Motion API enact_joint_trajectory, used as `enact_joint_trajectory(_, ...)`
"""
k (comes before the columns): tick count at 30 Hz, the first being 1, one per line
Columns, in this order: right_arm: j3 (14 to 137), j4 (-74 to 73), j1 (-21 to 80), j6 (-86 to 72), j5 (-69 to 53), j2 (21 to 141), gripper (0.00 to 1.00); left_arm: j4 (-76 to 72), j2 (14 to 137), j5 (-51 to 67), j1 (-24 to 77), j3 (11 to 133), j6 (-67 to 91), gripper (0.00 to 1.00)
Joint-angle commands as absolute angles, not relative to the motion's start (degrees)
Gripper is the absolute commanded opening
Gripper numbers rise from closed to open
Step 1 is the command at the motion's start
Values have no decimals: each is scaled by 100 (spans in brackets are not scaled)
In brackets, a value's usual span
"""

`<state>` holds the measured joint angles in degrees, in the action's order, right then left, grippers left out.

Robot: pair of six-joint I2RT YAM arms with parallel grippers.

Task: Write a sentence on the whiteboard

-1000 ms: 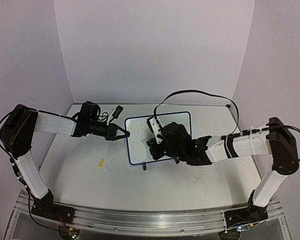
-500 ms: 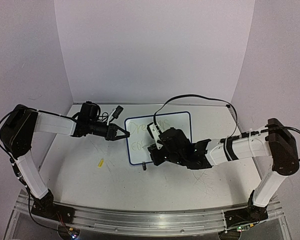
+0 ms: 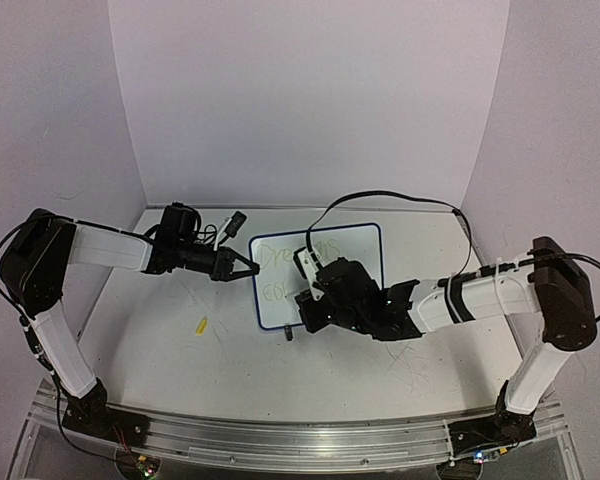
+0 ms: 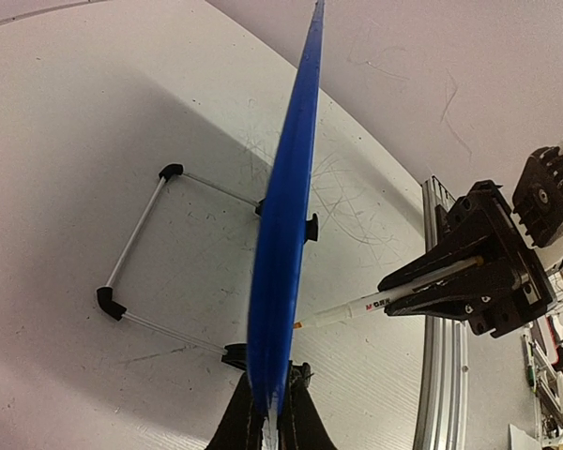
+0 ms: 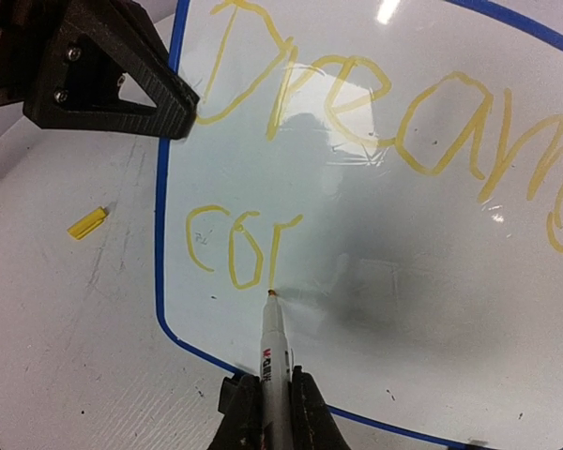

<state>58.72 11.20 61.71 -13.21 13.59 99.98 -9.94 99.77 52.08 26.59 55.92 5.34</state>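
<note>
A: On our scuffed desk [image 3: 180, 350] the whiteboard [image 3: 275, 305] stands centre, left hand [image 3: 248, 268] clamped on its rim, right hand [image 5: 266, 386] clamped on the marker [image 5: 273, 342], tip at "Cor".
B: If we press hard, it may tilt and skew the sentence [image 5: 357, 112].

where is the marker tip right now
Right wrist view: the marker, held in the right gripper, has its tip on the whiteboard, lower left, at the foot of the unfinished second line.
</note>
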Motion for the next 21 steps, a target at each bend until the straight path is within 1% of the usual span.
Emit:
enact_joint_trajectory(1,6189,1325,6119,-1328,1607,10160,0,-870,10011,4944,2733,5752,276,0)
enact_joint_trajectory(21,6291,1381,5897,-1233,1909,9996,0,-863,9996,4950,2742,5760,264,0)
